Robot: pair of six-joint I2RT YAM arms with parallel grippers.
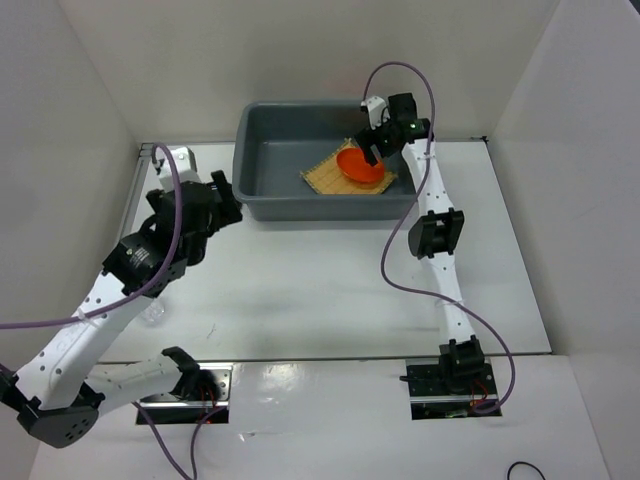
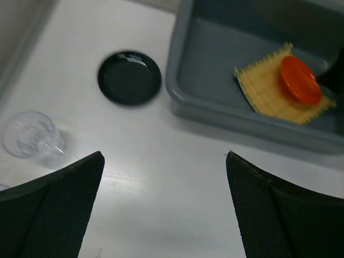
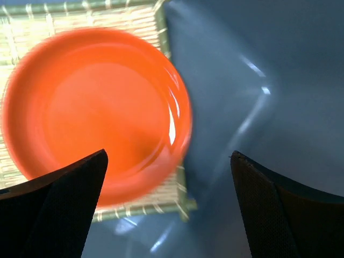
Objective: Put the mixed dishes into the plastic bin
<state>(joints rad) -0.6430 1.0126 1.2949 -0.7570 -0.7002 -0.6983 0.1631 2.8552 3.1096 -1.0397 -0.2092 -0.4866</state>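
Dark grey plastic bin (image 1: 262, 190) at the table's (image 1: 320, 290) 12 o'clock, bamboo mat (image 1: 325, 178) inside toward 3 o'clock, orange plate (image 3: 97, 115) on it, right tool (image 3: 167, 155) spread wide above the plate, apparently not touching, left tool (image 2: 164, 156) wide open and empty, black plate (image 2: 129, 77) on the table at the bin's 9 o'clock, glass cup (image 2: 29, 134) at that plate's 8 o'clock

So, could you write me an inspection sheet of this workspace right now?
Surface: glossy white table.
Job's things: square tan woven mat with round orange plate on it, inside large dark grey plastic bin; round black plate and clear glass cup outside, on the table.
Clutter: nothing seen.
Grippers: left gripper open, empty; right gripper open above the orange plate.
Cables: purple cables along both arms.
Surroundings: white walls.
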